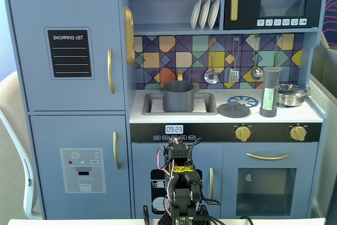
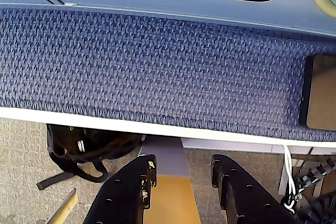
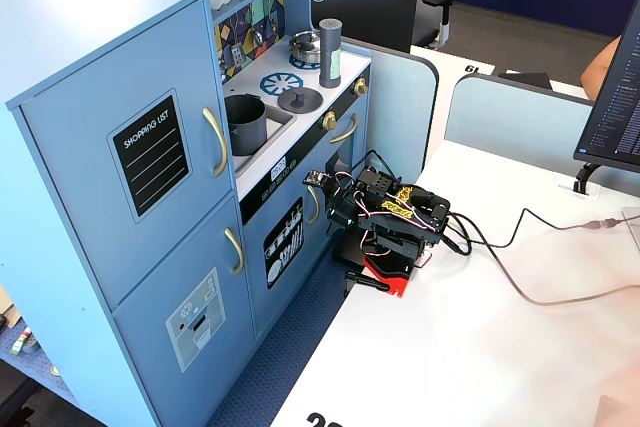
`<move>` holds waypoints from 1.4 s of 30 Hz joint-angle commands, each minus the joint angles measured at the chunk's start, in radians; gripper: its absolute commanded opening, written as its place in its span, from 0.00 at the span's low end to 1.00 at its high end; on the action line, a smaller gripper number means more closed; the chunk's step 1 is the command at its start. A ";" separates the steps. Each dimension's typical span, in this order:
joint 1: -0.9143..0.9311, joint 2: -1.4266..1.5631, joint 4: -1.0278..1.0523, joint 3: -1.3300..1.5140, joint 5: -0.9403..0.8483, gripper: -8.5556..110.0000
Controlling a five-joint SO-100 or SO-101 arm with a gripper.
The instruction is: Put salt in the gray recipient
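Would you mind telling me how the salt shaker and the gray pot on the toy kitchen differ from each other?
The salt shaker is tall and slim; the gray pot is shorter and much wider. The shaker stands on the counter by the stove burner, while the pot sits in the sink. The shaker carries a pale green label and a cap; the pot is plain, open-topped, with side handles. Both are gray upright cylinders, untouched by the gripper.

Salt (image 1: 269, 92): tall gray shaker, upright on the counter. Pot (image 1: 177, 96): dark gray, upright in the sink, well apart.
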 commanded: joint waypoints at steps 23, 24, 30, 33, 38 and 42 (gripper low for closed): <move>0.069 0.012 -0.025 -0.003 -0.028 0.07; 0.092 0.012 -0.041 -0.021 -0.040 0.07; 0.273 -0.063 -0.014 -0.225 -0.153 0.07; 0.354 -0.167 -0.014 -0.377 -0.118 0.07; 0.563 -0.281 -0.075 -0.561 -0.164 0.07; 0.689 -0.324 -0.123 -0.646 -0.178 0.07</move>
